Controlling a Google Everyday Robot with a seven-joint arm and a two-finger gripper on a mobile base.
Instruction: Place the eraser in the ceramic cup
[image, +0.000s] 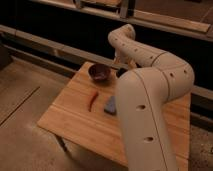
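A dark brown ceramic cup (99, 73), wide like a bowl, stands at the far side of the wooden table (70, 117). A grey-blue eraser (110, 105) lies flat near the table's middle, its right part hidden behind my arm. My gripper (121, 70) hangs at the end of the folded white arm, just right of the cup and above the table's far edge, well apart from the eraser. It is mostly hidden by the wrist.
A red, thin, curved object (93, 100) lies left of the eraser. My large white arm (150, 100) covers the right half of the table. A dark railing (60, 50) runs behind the table. Concrete floor (20, 100) lies to the left.
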